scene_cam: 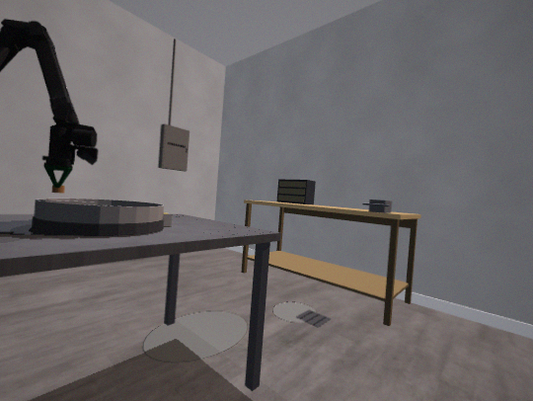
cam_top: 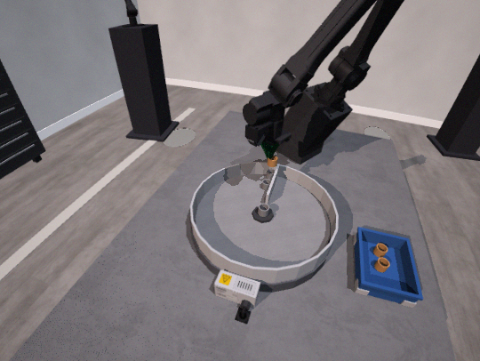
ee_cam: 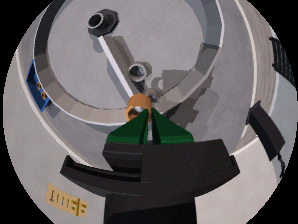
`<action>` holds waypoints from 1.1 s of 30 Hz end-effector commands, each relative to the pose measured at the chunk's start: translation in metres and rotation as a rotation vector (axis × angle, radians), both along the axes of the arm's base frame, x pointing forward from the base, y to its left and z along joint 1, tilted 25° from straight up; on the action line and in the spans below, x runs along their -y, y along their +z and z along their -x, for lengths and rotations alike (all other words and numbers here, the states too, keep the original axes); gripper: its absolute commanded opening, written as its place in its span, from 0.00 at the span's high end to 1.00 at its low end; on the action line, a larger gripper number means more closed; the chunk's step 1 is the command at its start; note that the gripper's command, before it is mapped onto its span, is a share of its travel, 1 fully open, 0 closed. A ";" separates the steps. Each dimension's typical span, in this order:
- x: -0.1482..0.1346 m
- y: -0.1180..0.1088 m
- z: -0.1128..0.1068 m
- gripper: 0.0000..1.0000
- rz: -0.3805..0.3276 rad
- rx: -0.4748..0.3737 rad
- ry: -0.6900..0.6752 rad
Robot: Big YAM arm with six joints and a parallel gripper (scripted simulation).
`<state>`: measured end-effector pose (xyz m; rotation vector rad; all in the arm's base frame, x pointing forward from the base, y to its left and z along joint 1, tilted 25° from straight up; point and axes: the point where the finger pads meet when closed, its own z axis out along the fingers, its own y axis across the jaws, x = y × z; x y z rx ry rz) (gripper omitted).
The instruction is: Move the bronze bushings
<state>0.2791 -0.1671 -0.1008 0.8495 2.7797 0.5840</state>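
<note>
Hanging just above the turntable [cam_top: 201, 242] rim on its far side, the gripper [cam_top: 271, 156] has open air all round it, and the exterior view shows a clear gap between the ring wall and the load. It's clenched on a bronze bushing [cam_top: 272, 161], which sits right at the green fingertips, pinched by its wall so the rest sticks out past them. Bushing looks upright, bore running vertical, open end up. Below it, on the turntable, a grey bushing [cam_top: 265, 182] sits by the divider bar [cam_top: 271, 184], and another grey one [cam_top: 264, 208] is on the centre hub. Right of the turntable, well apart, the blue crate [cam_top: 402, 286] holds two bronze bushings [cam_top: 380, 249].
</note>
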 end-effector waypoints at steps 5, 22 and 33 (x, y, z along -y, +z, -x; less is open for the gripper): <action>0.013 0.010 -0.006 1.00 0.025 0.031 -0.008; 0.013 0.010 -0.006 1.00 0.025 0.030 -0.008; -0.004 0.013 -0.014 1.00 0.012 0.019 0.002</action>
